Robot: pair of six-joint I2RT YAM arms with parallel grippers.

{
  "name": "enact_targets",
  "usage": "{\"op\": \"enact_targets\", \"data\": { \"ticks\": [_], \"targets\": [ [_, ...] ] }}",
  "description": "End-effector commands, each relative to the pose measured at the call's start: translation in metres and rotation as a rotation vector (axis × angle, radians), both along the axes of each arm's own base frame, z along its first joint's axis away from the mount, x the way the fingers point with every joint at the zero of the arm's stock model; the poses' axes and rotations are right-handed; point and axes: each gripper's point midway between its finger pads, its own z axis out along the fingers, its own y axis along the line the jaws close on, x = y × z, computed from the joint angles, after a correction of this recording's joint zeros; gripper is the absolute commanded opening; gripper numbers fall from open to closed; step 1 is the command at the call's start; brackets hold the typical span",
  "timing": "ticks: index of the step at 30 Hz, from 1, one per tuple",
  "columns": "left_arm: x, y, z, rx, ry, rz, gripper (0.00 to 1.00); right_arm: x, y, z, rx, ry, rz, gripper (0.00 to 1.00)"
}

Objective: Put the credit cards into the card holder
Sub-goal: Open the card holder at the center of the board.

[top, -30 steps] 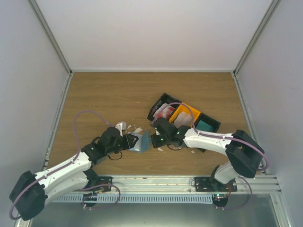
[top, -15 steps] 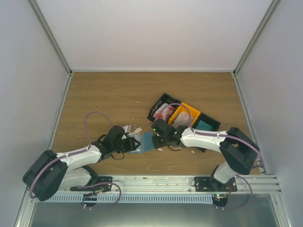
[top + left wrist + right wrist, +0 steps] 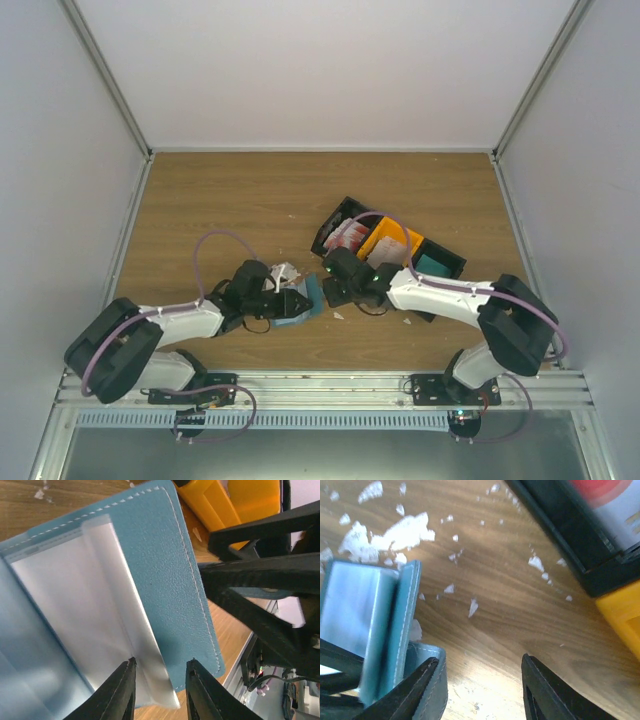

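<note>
The blue-teal card holder [image 3: 306, 300] is open, its clear inner pocket [image 3: 75, 605] and stitched cover [image 3: 165, 570] facing the left wrist camera. My left gripper [image 3: 290, 303] [image 3: 161, 664] is part open at the card holder's lower edge. My right gripper [image 3: 324, 291] [image 3: 479, 660] stands open just right of the card holder [image 3: 385, 625], with its left finger against a blue flap and bare wood between the jaws. The credit cards lie in the trays: red-and-white [image 3: 347, 234] [image 3: 612, 500], whitish [image 3: 385, 254] and teal [image 3: 432, 265].
An orange tray [image 3: 400, 232] [image 3: 240, 505] between two black trays sits right of centre, behind the right arm. Torn white scraps [image 3: 286, 272] [image 3: 400, 532] litter the wood near the holder. Grey walls enclose the table; a metal rail runs along its near edge.
My right gripper has opened and let go at the holder's right edge. The left arm has stretched further right and lower, its fingers apart at the holder.
</note>
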Motion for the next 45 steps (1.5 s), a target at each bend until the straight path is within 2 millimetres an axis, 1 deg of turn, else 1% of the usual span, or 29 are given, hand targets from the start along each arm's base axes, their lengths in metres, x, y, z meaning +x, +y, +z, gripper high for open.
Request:
{"op": "enact_targets", "data": {
  "ticks": [1, 5, 8, 10, 13, 16, 18, 20, 22, 25, 27, 29, 32, 34, 36, 40, 42, 45],
  "targets": [
    [0.011, -0.014, 0.017, -0.061, -0.074, -0.046, 0.32, 0.017, -0.008, 0.036, -0.004, -0.105, -0.049, 0.46],
    [0.013, -0.016, 0.009, -0.054, -0.053, -0.05, 0.31, 0.02, 0.003, 0.055, 0.051, -0.134, -0.02, 0.46],
    [0.017, -0.018, 0.003, -0.035, -0.049, -0.054, 0.3, 0.022, 0.006, 0.066, 0.055, -0.157, 0.002, 0.43],
    [0.02, -0.019, -0.001, -0.024, -0.045, -0.049, 0.29, 0.021, 0.009, 0.07, 0.091, -0.169, 0.018, 0.37],
    [0.024, -0.021, -0.007, -0.008, -0.028, -0.042, 0.26, 0.015, 0.016, 0.069, 0.117, -0.146, 0.062, 0.25],
    [0.03, -0.022, -0.011, 0.019, -0.036, -0.04, 0.22, 0.011, 0.013, 0.073, 0.112, -0.148, 0.077, 0.16],
    [0.031, -0.02, -0.017, 0.039, -0.026, -0.029, 0.2, 0.003, 0.015, 0.07, 0.162, -0.139, 0.097, 0.13],
    [0.03, -0.019, -0.021, 0.046, -0.012, -0.023, 0.19, -0.006, 0.025, 0.059, 0.206, -0.098, 0.148, 0.12],
    [0.028, -0.017, -0.026, 0.055, 0.007, -0.018, 0.15, -0.011, 0.034, 0.048, 0.194, -0.035, 0.18, 0.11],
    [0.029, -0.013, -0.03, 0.075, 0.009, -0.002, 0.13, -0.021, 0.037, 0.026, 0.181, 0.02, 0.205, 0.11],
    [0.027, -0.013, -0.032, 0.074, 0.013, -0.003, 0.13, -0.027, 0.041, 0.014, 0.205, 0.05, 0.224, 0.11],
    [0.027, -0.014, -0.032, 0.069, 0.023, -0.007, 0.13, -0.03, 0.044, 0.005, 0.189, 0.087, 0.237, 0.13],
    [0.028, -0.015, -0.028, 0.066, 0.006, -0.011, 0.15, -0.03, 0.04, -0.007, 0.149, 0.09, 0.239, 0.17],
    [0.028, -0.014, -0.029, 0.072, 0.006, -0.004, 0.18, -0.03, 0.037, -0.016, 0.136, 0.089, 0.233, 0.22],
    [0.025, -0.014, -0.029, 0.057, 0.012, -0.01, 0.22, -0.031, 0.038, -0.027, 0.119, 0.11, 0.238, 0.24],
    [0.024, -0.015, -0.024, 0.048, 0.006, -0.016, 0.27, -0.028, 0.033, -0.038, 0.06, 0.106, 0.23, 0.24],
    [0.024, -0.012, -0.023, 0.056, -0.006, -0.004, 0.28, -0.03, 0.026, -0.048, 0.038, 0.104, 0.218, 0.23],
    [0.024, -0.012, -0.016, 0.041, -0.019, -0.001, 0.29, -0.029, 0.024, -0.059, 0.012, 0.123, 0.209, 0.19]
  ]
}}
